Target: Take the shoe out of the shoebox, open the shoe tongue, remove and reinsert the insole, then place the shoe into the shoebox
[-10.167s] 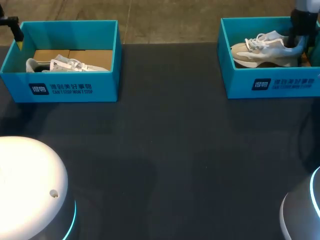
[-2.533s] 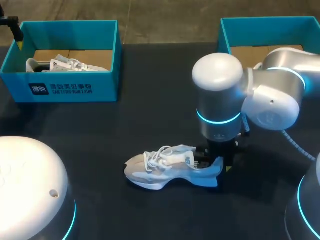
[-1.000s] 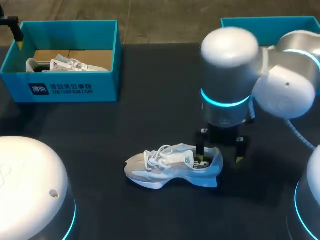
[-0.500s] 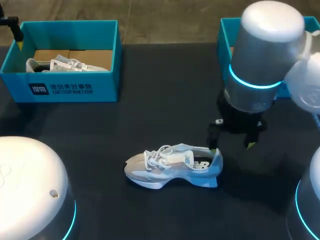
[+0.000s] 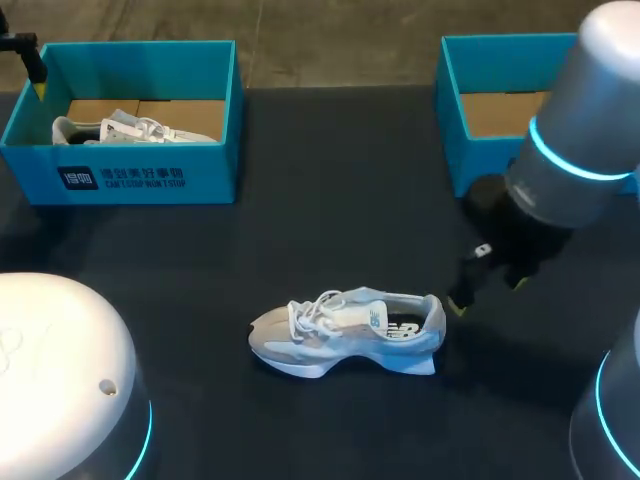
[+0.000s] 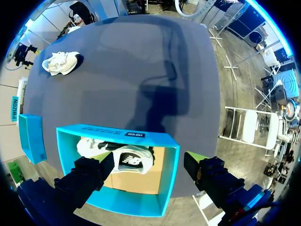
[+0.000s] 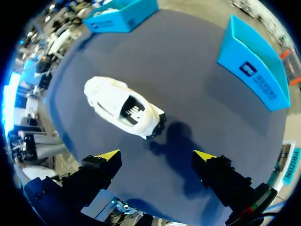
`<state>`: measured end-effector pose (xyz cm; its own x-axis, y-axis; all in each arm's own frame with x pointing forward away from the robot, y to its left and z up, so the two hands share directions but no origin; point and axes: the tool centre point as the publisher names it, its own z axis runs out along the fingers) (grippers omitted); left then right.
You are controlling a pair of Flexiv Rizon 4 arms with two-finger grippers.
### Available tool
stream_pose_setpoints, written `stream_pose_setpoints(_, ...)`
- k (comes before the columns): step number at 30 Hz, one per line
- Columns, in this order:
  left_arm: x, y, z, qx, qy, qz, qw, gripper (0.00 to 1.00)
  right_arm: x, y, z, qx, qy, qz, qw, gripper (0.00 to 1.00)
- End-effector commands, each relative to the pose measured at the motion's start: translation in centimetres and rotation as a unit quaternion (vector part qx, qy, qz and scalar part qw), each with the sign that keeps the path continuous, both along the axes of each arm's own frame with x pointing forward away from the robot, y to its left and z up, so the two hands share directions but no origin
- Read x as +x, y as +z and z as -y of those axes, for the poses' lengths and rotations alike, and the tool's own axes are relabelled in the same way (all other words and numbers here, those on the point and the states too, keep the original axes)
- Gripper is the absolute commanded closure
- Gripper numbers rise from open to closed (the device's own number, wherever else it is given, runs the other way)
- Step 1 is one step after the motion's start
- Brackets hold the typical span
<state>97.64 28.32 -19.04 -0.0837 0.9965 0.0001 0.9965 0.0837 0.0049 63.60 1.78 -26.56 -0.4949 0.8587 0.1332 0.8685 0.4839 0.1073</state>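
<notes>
Shoe (image 5: pixel 345 335) lies on table (image 5: pixel 320 220) beside right end effector (image 7: pixel 156 155).

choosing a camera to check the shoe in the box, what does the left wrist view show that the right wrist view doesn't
Only the left wrist view: a close look into the left shoebox, with the boxed shoe lying in it under the open left gripper. Only the right wrist view: the open right gripper, and a close look into the top of the loose shoe. Both: that loose shoe on the table, far and small in the left wrist view, and the right shoebox from outside.
</notes>
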Motion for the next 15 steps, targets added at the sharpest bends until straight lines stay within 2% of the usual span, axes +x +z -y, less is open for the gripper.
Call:
stream_pose_setpoints(1, -0.1, 0.0, 0.0, 0.001, 0.000, 0.001, 1.000, 0.00, -0.3, -0.2, 0.9, 0.098, 0.007, -0.030, 0.995, 0.00)
stream_pose_setpoints(7, -0.1, 0.0, 0.0, 0.001, 0.000, 0.001, 1.000, 0.00, -0.3, -0.2, 0.9, 0.098, 0.007, -0.030, 0.995, 0.00)
stream_pose_setpoints(8, -0.1, 0.0, 0.0, 0.001, 0.000, 0.001, 1.000, 0.00, -0.2, -0.4, 1.0, 0.087, 0.017, -0.021, 0.996, 0.00)
stream_pose_setpoints(10, -0.1, 0.0, 0.0, 0.001, 0.000, 0.001, 1.000, 0.00, 0.1, -0.6, 1.4, 0.126, 0.059, 0.022, 0.990, 0.00)
stream_pose_setpoints(12, -0.1, 0.0, 0.0, 0.001, 0.000, 0.001, 1.000, 0.00, 0.1, -0.8, 2.0, 0.139, 0.096, 0.055, 0.984, 0.00)
stream_pose_setpoints(15, -0.1, 0.0, 0.0, 0.001, 0.000, 0.001, 1.000, 0.00, 0.2, -1.5, 2.9, 0.196, 0.164, 0.107, 0.961, 0.00)
